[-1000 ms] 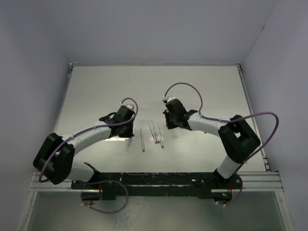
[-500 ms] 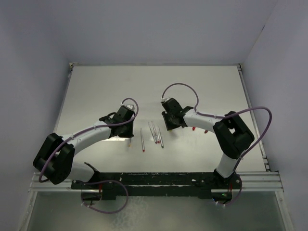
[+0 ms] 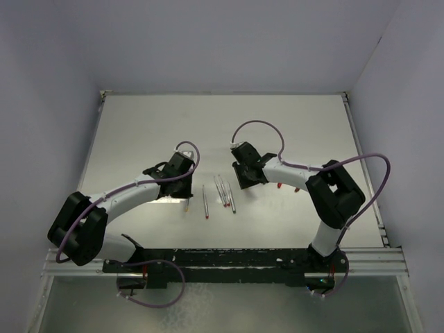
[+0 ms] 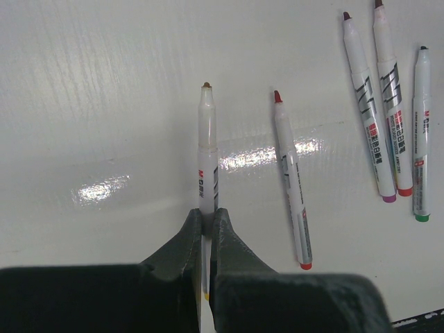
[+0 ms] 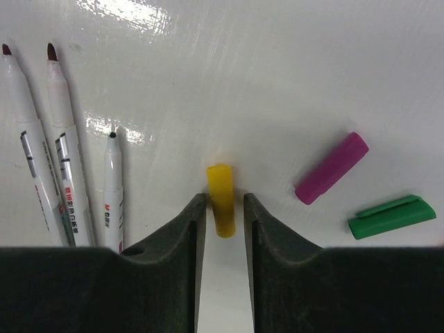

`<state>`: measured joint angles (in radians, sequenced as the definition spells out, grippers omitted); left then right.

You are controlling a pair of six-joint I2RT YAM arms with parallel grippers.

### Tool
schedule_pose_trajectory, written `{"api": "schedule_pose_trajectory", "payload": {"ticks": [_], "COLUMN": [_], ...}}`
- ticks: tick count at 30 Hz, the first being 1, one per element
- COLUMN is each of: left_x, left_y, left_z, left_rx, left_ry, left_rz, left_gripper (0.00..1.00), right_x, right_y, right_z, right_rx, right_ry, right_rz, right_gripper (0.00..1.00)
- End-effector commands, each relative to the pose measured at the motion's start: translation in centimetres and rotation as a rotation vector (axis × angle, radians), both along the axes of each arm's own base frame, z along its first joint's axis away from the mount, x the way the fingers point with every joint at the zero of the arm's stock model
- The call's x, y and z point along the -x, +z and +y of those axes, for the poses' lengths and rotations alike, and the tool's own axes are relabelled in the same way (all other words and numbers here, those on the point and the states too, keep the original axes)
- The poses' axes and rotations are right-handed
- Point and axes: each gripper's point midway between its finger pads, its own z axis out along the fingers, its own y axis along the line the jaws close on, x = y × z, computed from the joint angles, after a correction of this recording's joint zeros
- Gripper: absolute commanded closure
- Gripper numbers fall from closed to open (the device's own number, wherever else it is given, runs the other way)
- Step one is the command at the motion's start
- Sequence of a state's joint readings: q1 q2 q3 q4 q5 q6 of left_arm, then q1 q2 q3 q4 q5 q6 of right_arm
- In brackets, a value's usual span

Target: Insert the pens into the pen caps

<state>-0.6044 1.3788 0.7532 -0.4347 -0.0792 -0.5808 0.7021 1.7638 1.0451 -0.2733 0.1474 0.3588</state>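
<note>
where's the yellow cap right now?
Right wrist view: yellow cap lies between the open fingers of the right gripper, nearest pen to its left, purple cap to its right.

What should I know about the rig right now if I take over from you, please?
Left end effector: shut on one pen, tip pointing away.
Right end effector: open, straddling the yellow cap on the table, not clamped.
Four more pens lie loose between the arms; purple cap and green cap lie right of the yellow one.
Done: nothing capped. Left: grip the yellow cap, join it to the held pen, then the rest.
</note>
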Motion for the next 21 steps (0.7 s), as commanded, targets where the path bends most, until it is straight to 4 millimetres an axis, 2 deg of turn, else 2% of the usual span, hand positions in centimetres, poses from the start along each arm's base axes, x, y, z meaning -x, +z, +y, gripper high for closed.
{"api": "schedule_pose_trajectory", "payload": {"ticks": [1, 5, 10, 14, 16, 21], "left_x": [-0.4, -0.4, -0.4, -0.3, -0.3, -0.3], "left_y": [0.7, 0.7, 0.7, 0.7, 0.7, 0.7], "left_z": [-0.1, -0.1, 0.1, 0.2, 0.3, 0.3], "left_rx": [0.005, 0.005, -0.002, -0.007, -0.009, -0.009], "left_ry": [-0.019, -0.017, -0.012, -0.008, -0.007, -0.009], "left_rz": [-0.040, -0.039, -0.040, -0.039, -0.038, -0.041], "left_gripper": [1.00, 1.00, 1.00, 1.00, 1.00, 1.00], "right_x": [1.5, 1.2, 1.6, 2.4, 2.7, 2.6], "right_y": [-2.3, -2.5, -2.8, -3.0, -3.1, -2.9], "right_z": [-1.0, -0.8, -0.9, -1.1, -1.3, -1.3], "right_rx": [0.073, 0.080, 0.076, 0.080, 0.084, 0.082], "right_ry": [0.010, 0.014, 0.016, 0.023, 0.030, 0.037], "right_rz": [0.082, 0.082, 0.100, 0.126, 0.139, 0.127], "right_gripper": [0.68, 0.68, 0.76, 0.87, 1.00, 1.00]}}
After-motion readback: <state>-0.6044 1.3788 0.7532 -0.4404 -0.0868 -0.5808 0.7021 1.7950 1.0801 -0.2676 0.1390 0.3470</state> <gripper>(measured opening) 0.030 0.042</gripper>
